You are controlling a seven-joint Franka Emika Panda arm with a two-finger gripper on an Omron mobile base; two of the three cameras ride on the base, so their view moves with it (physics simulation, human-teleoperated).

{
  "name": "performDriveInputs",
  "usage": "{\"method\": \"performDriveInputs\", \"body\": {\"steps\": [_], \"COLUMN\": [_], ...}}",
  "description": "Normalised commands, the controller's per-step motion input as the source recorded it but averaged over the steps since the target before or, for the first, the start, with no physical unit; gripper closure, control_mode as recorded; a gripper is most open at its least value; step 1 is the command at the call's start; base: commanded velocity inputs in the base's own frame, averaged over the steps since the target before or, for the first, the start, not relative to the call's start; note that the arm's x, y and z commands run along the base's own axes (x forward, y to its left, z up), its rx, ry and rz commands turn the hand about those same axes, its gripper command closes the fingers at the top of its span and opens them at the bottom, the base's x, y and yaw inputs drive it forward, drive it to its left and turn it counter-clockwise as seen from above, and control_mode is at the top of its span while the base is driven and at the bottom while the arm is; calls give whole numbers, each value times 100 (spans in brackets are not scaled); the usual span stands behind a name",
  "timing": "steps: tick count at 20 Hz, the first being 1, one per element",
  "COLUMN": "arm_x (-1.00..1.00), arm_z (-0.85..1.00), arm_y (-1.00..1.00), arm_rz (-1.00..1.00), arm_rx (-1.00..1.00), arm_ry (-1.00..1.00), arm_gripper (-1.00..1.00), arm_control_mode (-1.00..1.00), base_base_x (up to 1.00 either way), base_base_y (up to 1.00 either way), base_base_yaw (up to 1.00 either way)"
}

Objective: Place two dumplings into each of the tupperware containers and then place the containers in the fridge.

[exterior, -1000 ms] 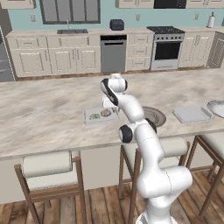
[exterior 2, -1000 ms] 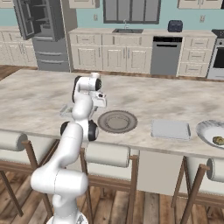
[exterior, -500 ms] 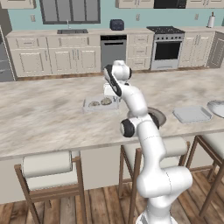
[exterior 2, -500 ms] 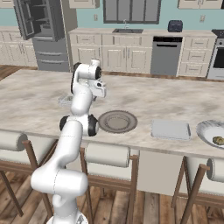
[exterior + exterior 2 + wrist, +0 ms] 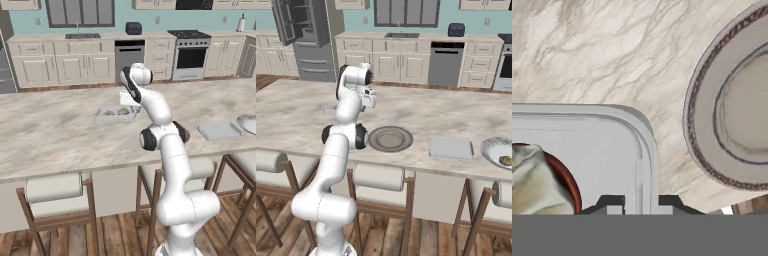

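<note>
1. Gripping is seen at the rim of the tupperware container [image 5: 587, 145]: its edge is clamped between the closed claw [image 5: 641, 202] fingertips.
2. Two dumplings are seen inside that tray, one near its corner.
3. This container [image 5: 116, 113] is held over the marble counter [image 5: 55, 130], with the round plate [image 5: 732, 115] just beside it.
4. A second container [image 5: 451, 148] lies well apart, near a white bowl [image 5: 498, 152].
5. The fridge [image 5: 303, 35] is seen beyond the counter.
</note>
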Motion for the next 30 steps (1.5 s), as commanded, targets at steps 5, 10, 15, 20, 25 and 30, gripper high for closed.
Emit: {"method": "performDriveInputs", "body": {"steps": [5, 10, 15, 20, 25, 30], "arm_x": [-71, -100, -100, -100, -100, -100], "arm_z": [0, 0, 12, 51, 56, 53], "arm_y": [-45, -35, -2, 13, 6, 0], "arm_rz": [-15, -24, -24, -20, -14, -20], "arm_rx": [-1, 0, 0, -5, -11, -9], "arm_ry": [1, -2, -13, -5, -16, -28], "arm_gripper": [100, 100, 100, 100, 100, 100], "arm_control_mode": [-100, -100, -100, -100, -100, -100], "base_base_x": [0, 0, 0, 0, 0, 0], "base_base_y": [0, 0, 0, 0, 0, 0], "base_base_yaw": [0, 0, 0, 0, 0, 0]}}
